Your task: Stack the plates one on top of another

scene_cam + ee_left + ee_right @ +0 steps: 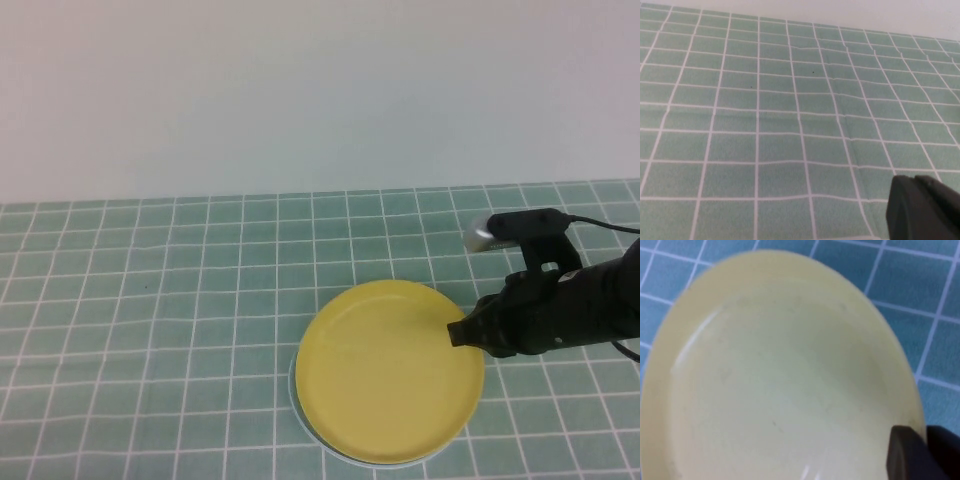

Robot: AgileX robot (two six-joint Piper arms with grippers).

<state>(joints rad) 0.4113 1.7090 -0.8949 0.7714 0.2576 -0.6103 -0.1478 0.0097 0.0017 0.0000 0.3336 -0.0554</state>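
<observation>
From the high view, the yellow plate (388, 372) sits atop a pale rim (312, 428) near the desk's (150, 320) front; the right gripper (462, 332) at its right edge should part its jaws fully before lifting clear. The left wrist view shows the left gripper (920, 210), jaws together, over bare checked cloth. The right wrist view shows that rim between the right jaws; whether they are still clamped cannot be told.

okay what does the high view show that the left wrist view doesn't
Only the high view shows the yellow plate topping the stack, a thin pale rim of a plate peeking out beneath it, and the right gripper at the yellow plate's right edge. Only the left wrist view shows the left gripper, shut, over bare cloth with no plate near. Both show the green checked tablecloth.
</observation>
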